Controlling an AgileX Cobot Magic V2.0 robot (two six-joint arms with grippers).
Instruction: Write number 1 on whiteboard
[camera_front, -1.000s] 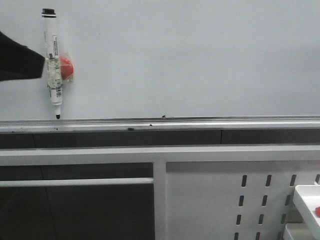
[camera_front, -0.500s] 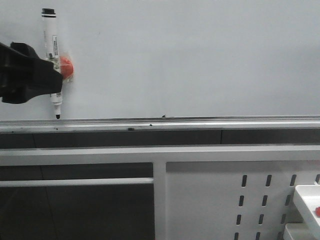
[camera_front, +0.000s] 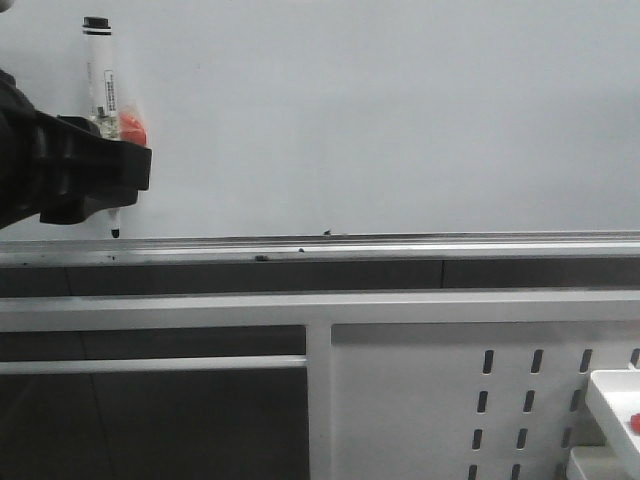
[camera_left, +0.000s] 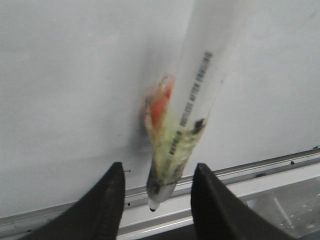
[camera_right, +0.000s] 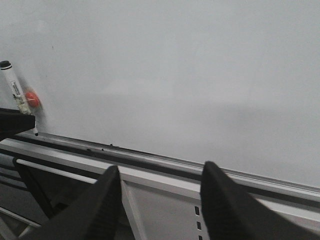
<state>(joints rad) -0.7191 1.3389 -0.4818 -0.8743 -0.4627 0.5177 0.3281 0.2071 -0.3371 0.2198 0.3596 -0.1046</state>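
Note:
The whiteboard (camera_front: 400, 120) fills the upper half of the front view, with a silver rail (camera_front: 400, 245) along its lower edge. No number 1 stroke shows on it. A white marker (camera_front: 100, 70) with a black cap hangs upright at the far left, tip down, held by an orange magnet (camera_front: 133, 128). My left gripper (camera_front: 125, 175) is open in front of the marker's lower part. In the left wrist view the marker (camera_left: 195, 100) stands between the spread fingers of the gripper (camera_left: 159, 167), untouched. My right gripper (camera_right: 160, 170) is open and empty, back from the board.
Below the rail is a white metal frame with a perforated slotted panel (camera_front: 450, 400) at lower right. A white tray (camera_front: 615, 400) holding a small red object (camera_front: 633, 422) sits at the bottom right corner. Tiny dark specks lie on the rail.
My left gripper has moved right from the left edge and now covers the marker's lower part. The marker and magnet have not moved.

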